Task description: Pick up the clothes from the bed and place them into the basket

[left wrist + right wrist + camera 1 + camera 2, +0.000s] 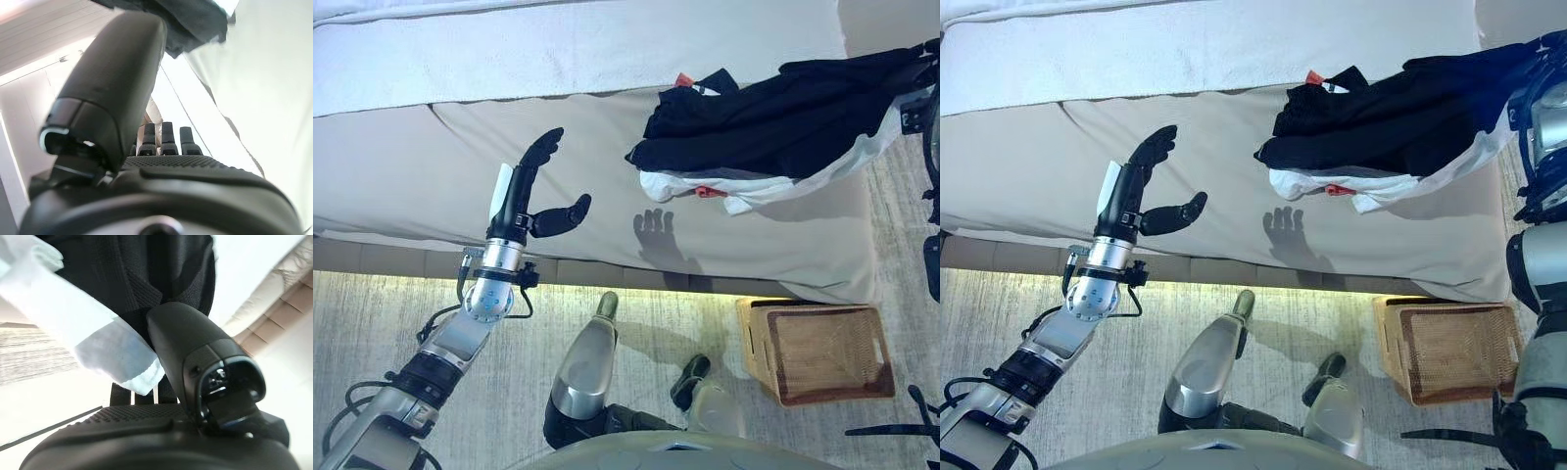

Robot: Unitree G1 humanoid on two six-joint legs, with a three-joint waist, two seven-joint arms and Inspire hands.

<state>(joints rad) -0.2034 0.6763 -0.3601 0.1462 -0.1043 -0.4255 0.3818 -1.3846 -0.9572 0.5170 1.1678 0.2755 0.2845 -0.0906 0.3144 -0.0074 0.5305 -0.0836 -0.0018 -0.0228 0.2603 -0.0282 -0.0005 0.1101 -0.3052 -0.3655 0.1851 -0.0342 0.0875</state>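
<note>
A pile of clothes (773,117), black cloth over white with a bit of red, lies on the right part of the bed (411,166), and its right end is drawn up toward my right arm. In the right wrist view my right hand (186,347) has its thumb pressed into the black and white cloth (98,333), with the fingers curled behind it. My left hand (533,191) hovers open over the bare beige sheet, well left of the pile, holding nothing. The wicker basket (759,343) stands on the floor below the bed's right corner.
A white blanket (558,49) covers the far side of the bed. Grey carpet (372,313) runs along the bed's near edge. Between my left hand and the pile the sheet is bare.
</note>
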